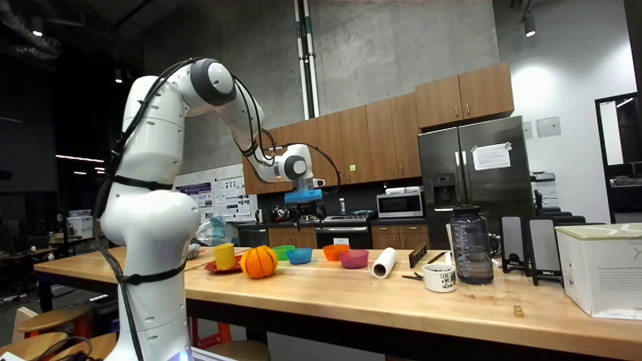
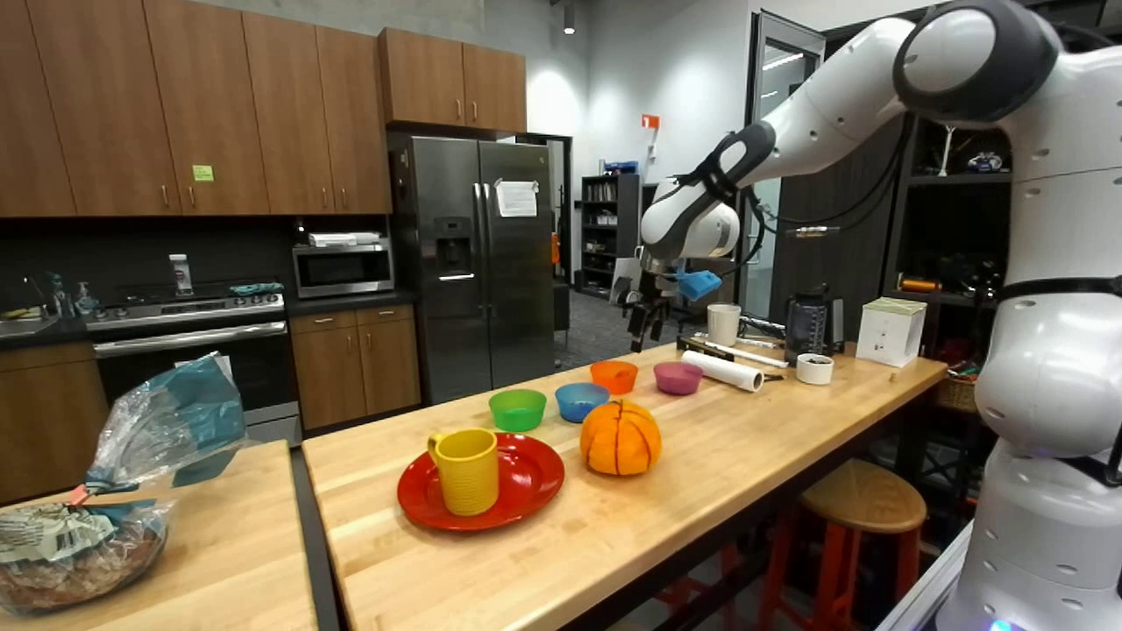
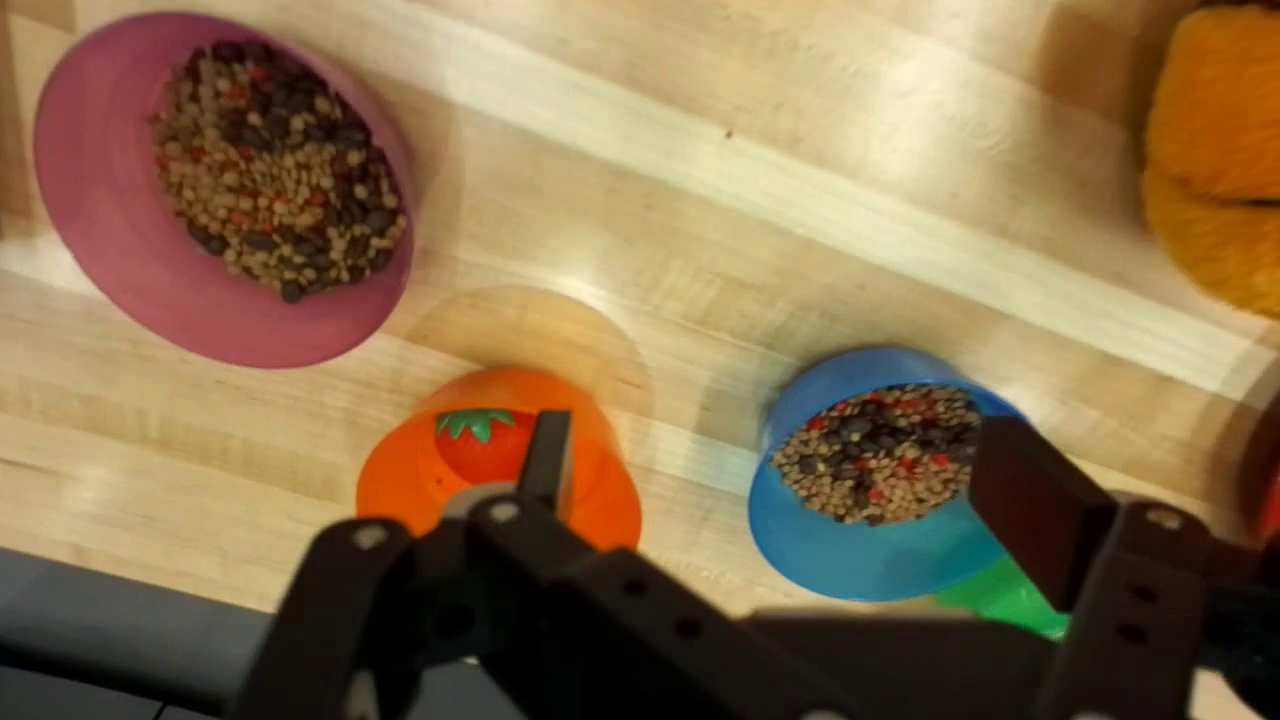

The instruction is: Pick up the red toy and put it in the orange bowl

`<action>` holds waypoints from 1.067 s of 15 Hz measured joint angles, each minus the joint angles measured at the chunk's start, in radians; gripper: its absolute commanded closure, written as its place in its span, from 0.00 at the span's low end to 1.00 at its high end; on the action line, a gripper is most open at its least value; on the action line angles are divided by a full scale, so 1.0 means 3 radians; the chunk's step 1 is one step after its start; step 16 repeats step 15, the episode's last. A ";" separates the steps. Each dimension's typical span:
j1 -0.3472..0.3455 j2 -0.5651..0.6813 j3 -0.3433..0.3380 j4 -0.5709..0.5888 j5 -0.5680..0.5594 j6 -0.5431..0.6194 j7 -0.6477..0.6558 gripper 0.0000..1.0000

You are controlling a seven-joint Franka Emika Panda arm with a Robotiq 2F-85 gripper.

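The red toy (image 3: 490,450) lies inside the orange bowl (image 3: 400,485), left of centre in the lower half of the wrist frame; from the gripper (image 3: 778,445), whose fingers (image 3: 552,450) stand apart with nothing held, it lies below and to picture-left, one finger partly covering it. On this relation, we judge, only a withdrawal remains. Its green leafy top (image 3: 475,423) faces the frame's upper edge; the hidden part prevents us from telling a long axis.

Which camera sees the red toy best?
The wrist view. It looks down into the orange bowl, so the red toy shows with its green leaves, though partly hidden. In both exterior views the bowl shows, but I can't make out the toy.
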 measured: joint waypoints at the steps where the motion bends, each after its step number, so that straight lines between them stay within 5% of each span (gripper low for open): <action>1: 0.0012 -0.0148 -0.0002 -0.0114 0.0043 -0.0075 0.0000 0.00; 16: 0.0395 -0.1957 -0.0371 -0.1256 0.0308 -0.0900 -0.0003 0.00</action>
